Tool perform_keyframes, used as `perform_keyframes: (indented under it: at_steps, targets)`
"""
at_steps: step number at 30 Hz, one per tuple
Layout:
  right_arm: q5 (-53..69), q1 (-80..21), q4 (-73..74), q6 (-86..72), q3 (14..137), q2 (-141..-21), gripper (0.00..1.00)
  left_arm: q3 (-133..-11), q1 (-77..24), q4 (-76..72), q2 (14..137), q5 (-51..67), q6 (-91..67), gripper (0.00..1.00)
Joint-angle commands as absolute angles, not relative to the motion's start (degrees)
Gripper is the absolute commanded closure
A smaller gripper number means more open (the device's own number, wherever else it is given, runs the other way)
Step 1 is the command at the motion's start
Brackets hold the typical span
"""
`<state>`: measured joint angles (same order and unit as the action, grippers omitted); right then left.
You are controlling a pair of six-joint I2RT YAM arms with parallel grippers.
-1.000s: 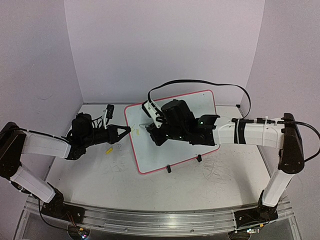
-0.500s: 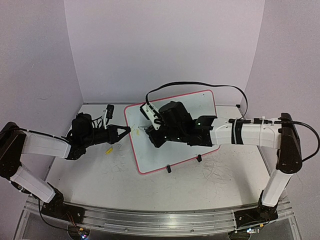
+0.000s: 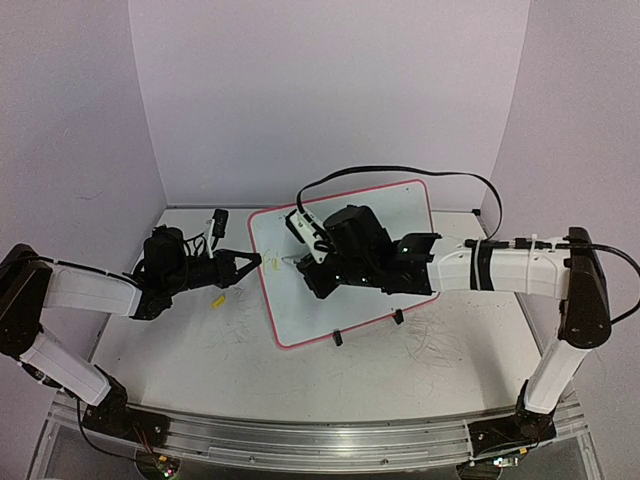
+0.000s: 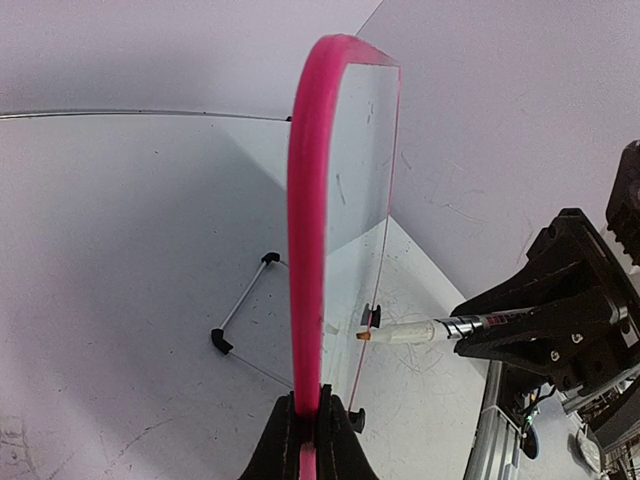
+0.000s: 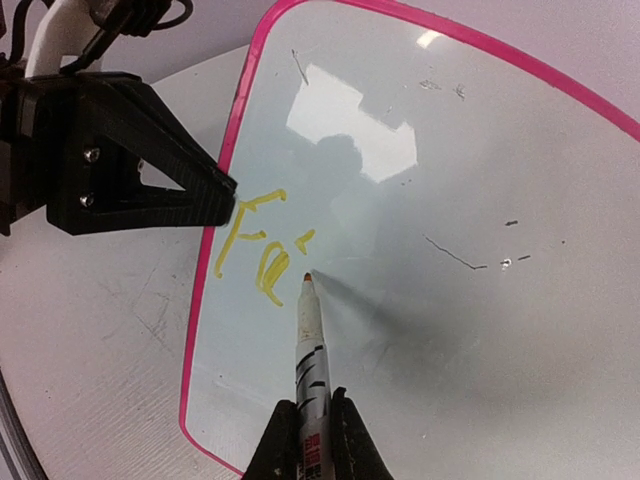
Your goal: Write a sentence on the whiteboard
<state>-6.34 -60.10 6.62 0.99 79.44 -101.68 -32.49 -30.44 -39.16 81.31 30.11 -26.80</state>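
The whiteboard point(image 3: 395, 210) stands tilted on the table, white with a pink rim. My left gripper point(image 3: 256, 260) is shut on its left edge; the left wrist view shows the rim point(image 4: 305, 200) edge-on between my jaws point(image 4: 310, 425). My right gripper point(image 3: 312, 265) is shut on a white marker point(image 5: 311, 350), whose orange tip is at the board point(image 5: 470, 330) just right of the writing. The sentence point(image 5: 258, 250) is a few yellow strokes near the left rim, reading about "Fa". The marker also shows in the left wrist view point(image 4: 425, 329).
A small yellow cap point(image 3: 217, 300) lies on the table by my left gripper. Two black clip feet point(image 3: 337, 338) sit on the board's lower rim, and a wire stand point(image 4: 240, 305) props it behind. Thin grey marks point(image 5: 455, 255) are on the board. A black cable point(image 3: 400, 168) arcs over it.
My right gripper with the marker has shifted slightly left and then back right over the board's left part. My left gripper has not moved.
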Motion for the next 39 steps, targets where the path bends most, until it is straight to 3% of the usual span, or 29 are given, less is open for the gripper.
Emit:
perform_keyframes:
  at_steps: [1, 39]
  targets:
    - [-5.1, -59.9, 5.0, 0.4, 79.0, -100.0, 1.0, -33.5, -30.6, -40.7, 79.3, 31.5, -25.5, 1.0]
    - [-8.3, -59.9, 7.7, -2.1, 80.0, -102.2, 1.0, -33.5, -30.6, -40.4, 78.9, 31.6, -25.3, 1.0]
